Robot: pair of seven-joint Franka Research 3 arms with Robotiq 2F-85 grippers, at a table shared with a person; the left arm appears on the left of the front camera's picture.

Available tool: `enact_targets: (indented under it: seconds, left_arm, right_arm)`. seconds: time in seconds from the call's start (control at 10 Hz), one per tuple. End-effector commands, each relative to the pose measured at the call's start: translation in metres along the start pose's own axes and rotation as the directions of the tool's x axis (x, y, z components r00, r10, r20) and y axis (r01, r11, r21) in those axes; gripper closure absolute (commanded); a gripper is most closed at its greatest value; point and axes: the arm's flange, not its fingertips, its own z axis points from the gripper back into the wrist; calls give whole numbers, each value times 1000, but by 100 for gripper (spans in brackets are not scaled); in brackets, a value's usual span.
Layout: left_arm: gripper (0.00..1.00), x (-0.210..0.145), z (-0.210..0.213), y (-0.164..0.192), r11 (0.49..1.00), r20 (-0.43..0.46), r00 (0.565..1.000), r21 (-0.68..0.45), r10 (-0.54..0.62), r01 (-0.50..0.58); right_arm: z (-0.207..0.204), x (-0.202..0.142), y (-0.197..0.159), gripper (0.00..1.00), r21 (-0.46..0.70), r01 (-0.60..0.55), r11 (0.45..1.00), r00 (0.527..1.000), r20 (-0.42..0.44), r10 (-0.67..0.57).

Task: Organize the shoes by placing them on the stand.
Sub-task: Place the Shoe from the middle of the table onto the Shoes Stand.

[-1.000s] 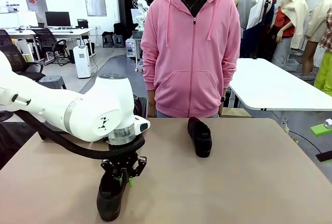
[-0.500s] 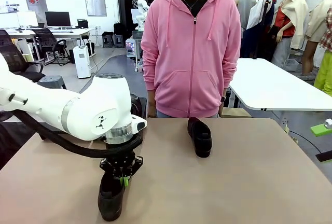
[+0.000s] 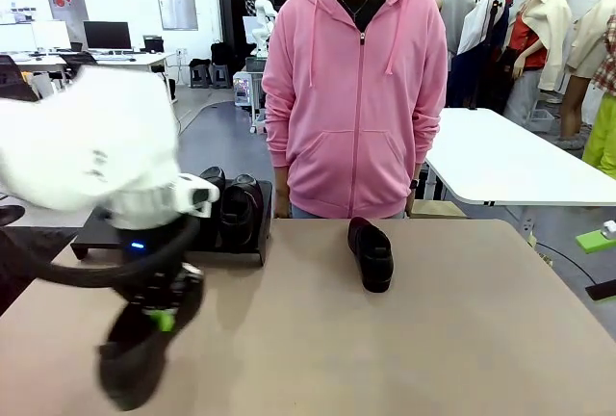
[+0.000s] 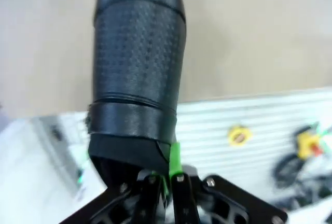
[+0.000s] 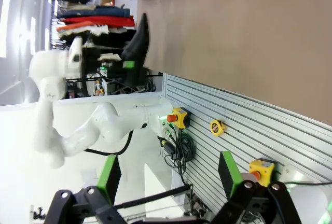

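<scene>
Front view: the left gripper (image 3: 162, 318), blurred, is clamped on the held shoe (image 3: 133, 363) at the table's near-left. The stand (image 3: 173, 235) at the far left carries two shoes (image 3: 229, 206), and a lone shoe (image 3: 372, 255) lies mid-table.

Left wrist view: the jaws pinch the held shoe (image 4: 137, 63) by its heel rim, toe pointing away.

Right wrist view: the right gripper (image 5: 167, 169) stands wide apart and grips nothing.

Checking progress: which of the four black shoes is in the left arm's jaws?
The near-left shoe, pinched at its heel rim by the left gripper; the pair sits on the stand, and the lone shoe lies mid-table.
</scene>
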Motion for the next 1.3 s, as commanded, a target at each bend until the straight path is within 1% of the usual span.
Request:
enact_targets:
  seconds: [0.0,0.1,0.2,0.3,0.4,0.5,0.8,0.9,1.0,1.1,1.2]
  left_arm:
    - [100,-46,42,52,993,84,995,109,-50,41]
    - [100,-60,56,84,989,154,988,145,0,-22]
    - [100,-68,63,122,969,239,965,193,107,-156]
    - [100,-71,63,151,929,281,940,256,193,-267]
    - [100,-70,62,158,940,300,934,218,193,-264]
    - [100,-78,72,123,967,210,971,202,115,-158]
    - [100,-78,72,123,967,210,971,202,115,-158]
    - [100,-79,64,132,961,226,965,210,131,-180]
    - [100,-64,63,158,950,127,951,104,281,-295]
    - [100,-38,68,176,956,143,956,108,256,-272]
    - [100,-8,76,187,955,217,950,144,223,-257]
  right_arm:
    - [3,2,3,0,23,-18,1000,1000,6,18]
    - [3,2,3,0,23,-18,1000,1000,6,18]
    - [3,2,3,0,23,-18,1000,1000,6,18]
    - [3,2,3,0,23,-18,1000,1000,6,18]
    - [3,2,3,0,23,-18,1000,1000,6,18]
    - [3,2,3,0,23,-18,1000,1000,6,18]
    - [3,2,3,0,23,-18,1000,1000,6,18]
    - [3,2,3,0,23,-18,1000,1000,6,18]
    - [3,2,3,0,23,-18,1000,1000,6,18]
    - [3,2,3,0,23,-18,1000,1000,6,18]
    - [3,2,3,0,23,-18,1000,1000,6,18]
